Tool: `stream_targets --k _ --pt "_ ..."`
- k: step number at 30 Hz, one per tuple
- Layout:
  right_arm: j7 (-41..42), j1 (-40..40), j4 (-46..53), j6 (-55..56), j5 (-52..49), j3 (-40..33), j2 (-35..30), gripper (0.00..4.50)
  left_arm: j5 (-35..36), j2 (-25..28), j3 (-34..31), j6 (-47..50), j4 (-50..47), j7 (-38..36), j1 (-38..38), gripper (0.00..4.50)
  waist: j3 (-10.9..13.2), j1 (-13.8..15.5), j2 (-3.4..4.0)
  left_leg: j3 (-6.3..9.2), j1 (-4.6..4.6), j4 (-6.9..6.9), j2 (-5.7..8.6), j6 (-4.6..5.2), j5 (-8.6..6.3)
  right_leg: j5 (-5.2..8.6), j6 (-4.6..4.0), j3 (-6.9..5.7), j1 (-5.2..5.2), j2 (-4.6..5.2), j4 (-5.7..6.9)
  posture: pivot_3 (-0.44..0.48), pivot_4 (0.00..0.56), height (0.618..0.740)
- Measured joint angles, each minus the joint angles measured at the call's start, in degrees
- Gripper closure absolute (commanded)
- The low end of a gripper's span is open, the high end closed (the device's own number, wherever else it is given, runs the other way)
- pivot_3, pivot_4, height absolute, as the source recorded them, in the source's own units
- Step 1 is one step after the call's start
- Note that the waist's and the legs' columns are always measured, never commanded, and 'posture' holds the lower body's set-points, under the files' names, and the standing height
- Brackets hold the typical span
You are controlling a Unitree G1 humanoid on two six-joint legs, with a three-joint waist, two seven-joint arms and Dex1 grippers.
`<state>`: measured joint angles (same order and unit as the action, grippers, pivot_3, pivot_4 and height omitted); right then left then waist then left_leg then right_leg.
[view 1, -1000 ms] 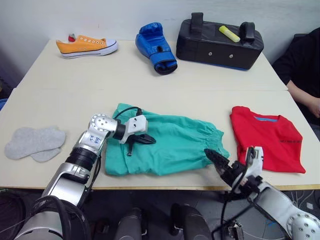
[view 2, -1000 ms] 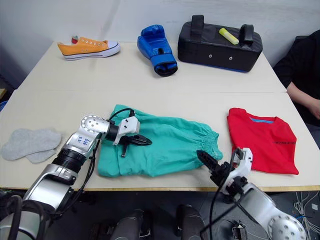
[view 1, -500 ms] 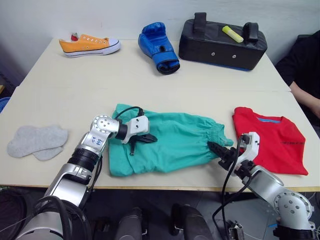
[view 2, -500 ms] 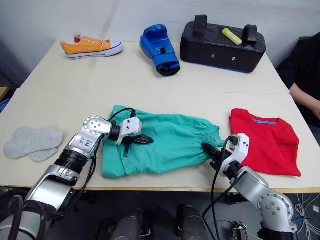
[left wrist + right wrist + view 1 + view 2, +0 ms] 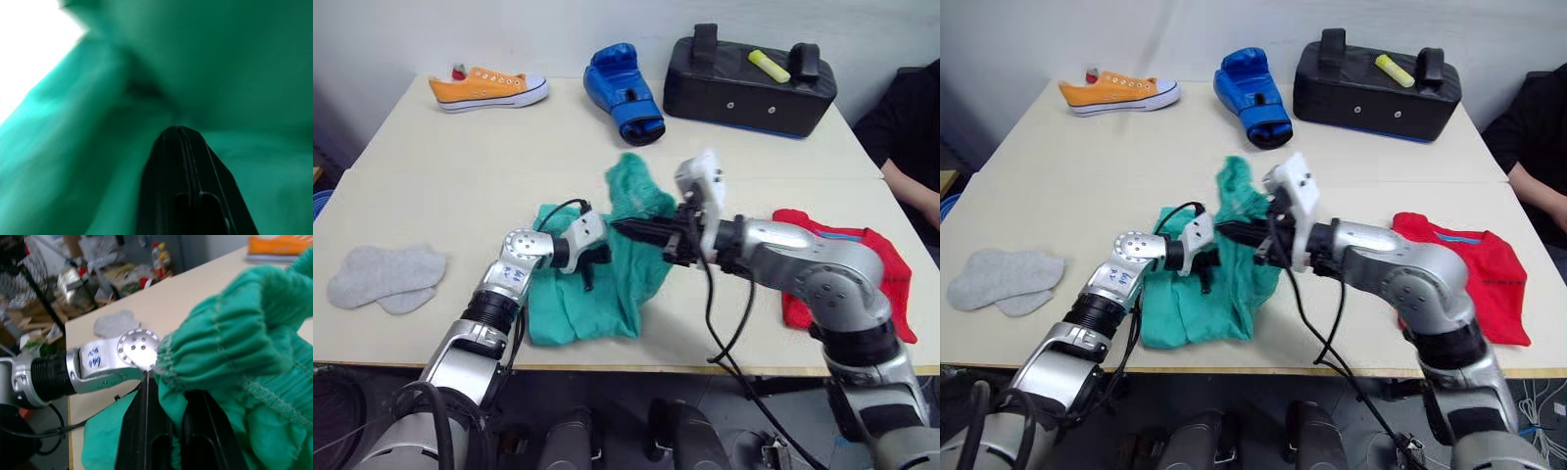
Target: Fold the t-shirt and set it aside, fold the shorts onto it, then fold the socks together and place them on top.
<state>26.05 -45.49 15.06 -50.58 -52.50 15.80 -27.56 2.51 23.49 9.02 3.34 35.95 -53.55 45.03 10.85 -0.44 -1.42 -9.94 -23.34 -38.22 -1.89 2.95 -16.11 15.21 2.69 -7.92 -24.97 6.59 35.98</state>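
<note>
Teal shorts lie at the table's front middle, their gathered waistband pinched and lifted by the right hand. The left hand, its 2 fingers pressed together, rests on the flat part. The red t-shirt lies to the right, 2 grey socks far left.
</note>
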Motion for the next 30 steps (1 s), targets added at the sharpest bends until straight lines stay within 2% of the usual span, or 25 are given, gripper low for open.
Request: stream_targets --k 3,4,6,10,14,17,21,25,28,30 --pt "6.07 -2.57 -7.51 2.65 8.05 5.82 3.09 4.47 2.22 3.94 -4.85 2.24 -1.91 1.36 -0.89 4.50 0.01 -0.33 -0.01 -0.07 -0.13 -0.01 0.02 0.05 0.04 -0.05 0.08 -0.02 -0.09 0.00 0.06 0.000 0.150 0.740" --pt "7.83 -3.21 -9.80 3.62 10.19 7.18 4.36 3.97 3.00 5.86 -6.81 3.28 -2.72 1.71 -1.13 4.50 0.00 -0.60 -0.01 -0.09 -0.16 0.00 0.03 0.05 0.04 -0.06 0.10 -0.01 -0.11 0.00 0.07 0.000 0.150 0.740" --pt "11.39 -3.39 -12.29 4.78 12.99 8.82 5.63 3.46 4.38 9.03 -10.41 5.73 -5.79 2.64 -1.50 4.50 0.00 -1.19 -0.01 -0.09 -0.26 0.01 0.05 0.05 0.04 -0.09 0.15 -0.01 -0.17 0.00 0.06 0.000 0.150 0.740" --pt "20.45 -3.47 -11.84 5.87 13.51 8.95 7.33 2.13 6.83 14.71 -15.85 10.10 -12.27 3.73 -4.18 4.50 0.01 -1.26 0.00 -0.11 -0.31 0.03 0.08 0.07 0.03 -0.11 0.20 0.01 -0.20 0.00 -0.03 0.000 0.150 0.740" --pt "27.37 -3.80 -8.30 5.25 10.66 6.82 7.37 2.13 9.04 17.56 -18.68 14.76 -17.19 4.32 -5.77 4.50 0.02 -1.09 -0.03 -0.05 -0.32 0.02 0.09 0.06 0.03 -0.13 0.24 0.01 -0.21 0.00 0.00 0.000 0.150 0.740" --pt "31.31 -4.52 -6.30 4.20 8.96 3.18 3.93 2.13 12.30 18.63 -20.35 19.17 -23.28 3.90 -5.68 4.50 0.02 -0.81 -0.04 -0.01 -0.32 0.02 0.17 0.05 0.00 -0.19 0.31 0.06 -0.18 0.08 -0.02 0.000 0.150 0.740" --pt "33.55 -4.35 -5.99 1.29 6.25 -3.23 -0.96 2.13 16.91 17.58 -19.58 25.01 -31.92 3.07 -4.06 4.50 0.02 -0.74 -0.04 -0.02 -0.30 0.04 0.18 0.04 -0.02 -0.21 0.34 0.10 -0.17 0.10 -0.05 0.000 0.150 0.740" --pt "32.99 -3.24 -5.83 -0.55 5.24 -5.75 -1.09 2.13 17.77 15.38 -16.14 26.86 -35.46 3.10 -1.09 4.50 0.03 -1.22 -0.03 -0.16 -0.21 0.13 0.13 -0.05 0.03 -0.19 0.30 0.12 -0.20 0.02 0.00 0.000 0.150 0.740" --pt "30.88 -2.70 -6.71 0.56 9.57 -4.27 -0.44 2.75 20.30 13.01 -14.27 30.09 -36.25 2.60 0.41 4.50 0.03 -1.54 -0.03 -0.27 -0.13 0.17 0.09 -0.10 0.06 -0.17 0.26 0.19 -0.24 -0.03 0.01 0.000 0.150 0.740" --pt "29.26 -1.64 -8.12 2.37 12.92 -3.14 0.26 3.44 22.32 12.93 -11.92 32.70 -38.50 0.08 0.08 4.50 0.03 -1.45 -0.03 -0.28 -0.15 0.18 0.08 -0.15 0.09 -0.16 0.25 0.19 -0.28 -0.06 0.06 0.000 0.150 0.740"
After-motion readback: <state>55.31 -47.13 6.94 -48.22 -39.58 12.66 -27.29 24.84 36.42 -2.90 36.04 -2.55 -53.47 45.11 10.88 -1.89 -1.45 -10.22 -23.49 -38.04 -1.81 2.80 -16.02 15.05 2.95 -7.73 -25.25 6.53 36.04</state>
